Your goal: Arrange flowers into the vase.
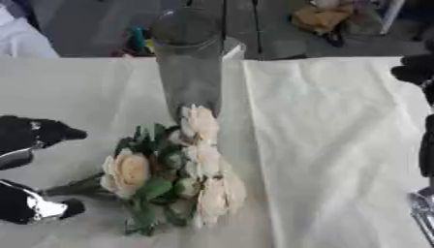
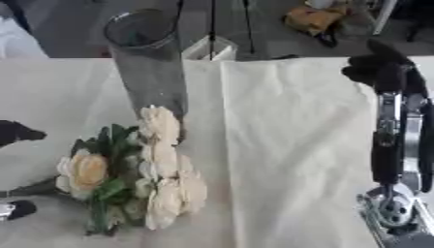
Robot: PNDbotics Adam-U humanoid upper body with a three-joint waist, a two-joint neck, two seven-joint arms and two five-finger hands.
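A tall clear glass vase [image 2: 148,63] stands upright at the back middle of the table. Right in front of it lies a bouquet of cream and peach roses [image 1: 174,174] with green leaves, its heads near the vase's base and its stems [image 1: 72,186] pointing left. My left hand [image 1: 34,133] shows at the left edge, open, black fingers spread above and below the stem ends; I cannot see whether they touch the stems. My right hand [image 2: 386,72] stands at the right side, fingers up and relaxed, holding nothing, well clear of the flowers.
A cream cloth [image 2: 288,145] covers the table, with a fold line running front to back just right of the vase. A white bin stands on the floor beyond the table's far edge. Clutter lies on the floor beyond.
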